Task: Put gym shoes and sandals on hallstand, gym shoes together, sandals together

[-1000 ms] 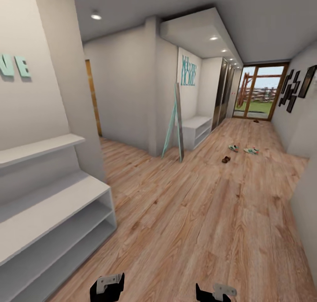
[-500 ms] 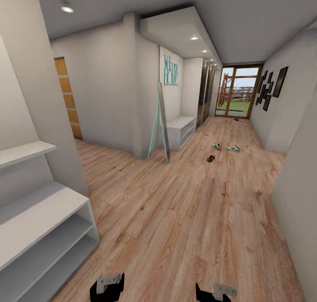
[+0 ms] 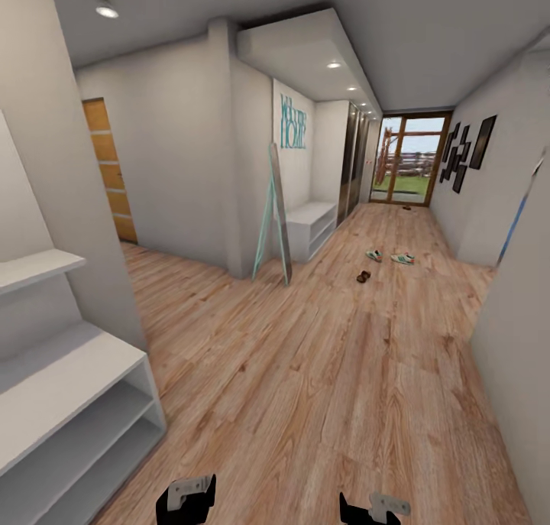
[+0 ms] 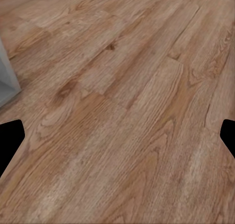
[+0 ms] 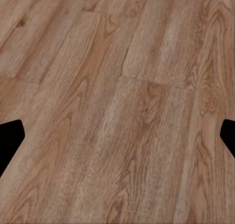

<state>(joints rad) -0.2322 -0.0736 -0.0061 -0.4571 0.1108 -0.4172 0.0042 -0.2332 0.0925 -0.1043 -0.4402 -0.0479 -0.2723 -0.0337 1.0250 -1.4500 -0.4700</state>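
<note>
Far down the corridor floor (image 3: 321, 372) lie the two gym shoes (image 3: 373, 255) (image 3: 403, 259), pale with green trim, side by side with a gap between them. One dark sandal (image 3: 363, 277) rests a little nearer than them. A small dark thing (image 3: 406, 208) by the glass door is too small to identify. The hallstand (image 3: 53, 391) stands close at the left, its shelves bare. Low at the picture's edge, my left gripper (image 3: 186, 502) and right gripper (image 3: 370, 510) hang over bare planks. Both are open and hold nothing, as the left wrist view (image 4: 117, 141) and right wrist view (image 5: 117, 141) show.
A leaning mirror (image 3: 275, 212) and a low white bench unit (image 3: 312, 225) stand along the left wall midway. An orange door (image 3: 107, 170) is at the left, and a wall (image 3: 512, 334) closes in on the right. A corner of the hallstand (image 4: 6, 82) appears beside the left gripper.
The camera has turned a little to the right, so the hallstand slid toward the left edge and the shoes shifted left. Neither gripper changed.
</note>
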